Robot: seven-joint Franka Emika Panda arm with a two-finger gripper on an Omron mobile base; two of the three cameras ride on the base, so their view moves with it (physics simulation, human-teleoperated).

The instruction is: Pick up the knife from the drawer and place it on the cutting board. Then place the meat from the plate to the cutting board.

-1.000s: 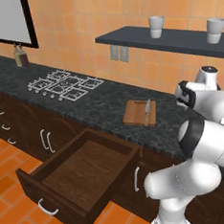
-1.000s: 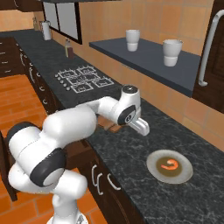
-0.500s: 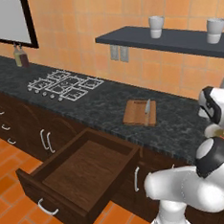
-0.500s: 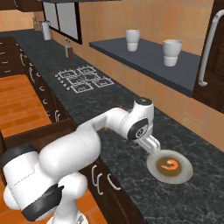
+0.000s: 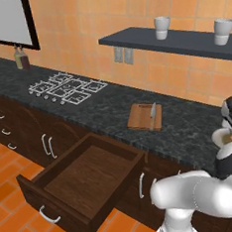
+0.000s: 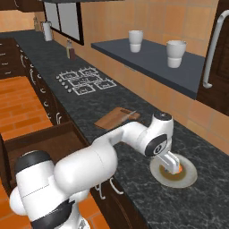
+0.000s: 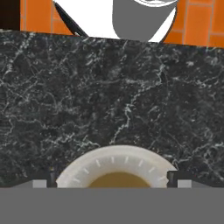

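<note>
Dark drawer (image 5: 86, 182) pulled wide open below the speckled bench (image 5: 102, 106), knife (image 5: 152, 116) lying on the cutting board (image 5: 144, 117), two white cups (image 5: 162, 28) on a shelf (image 5: 181, 40).

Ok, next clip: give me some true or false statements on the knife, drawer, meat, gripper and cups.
1. The knife lies on the cutting board. True.
2. The drawer is shut. False: it stands pulled out, with nothing visible in it.
3. The meat is on the cutting board. False: it is on the plate.
4. The gripper is open over the plate. True.
5. Two white cups stand on the stove. False: they stand on the shelf.
</note>
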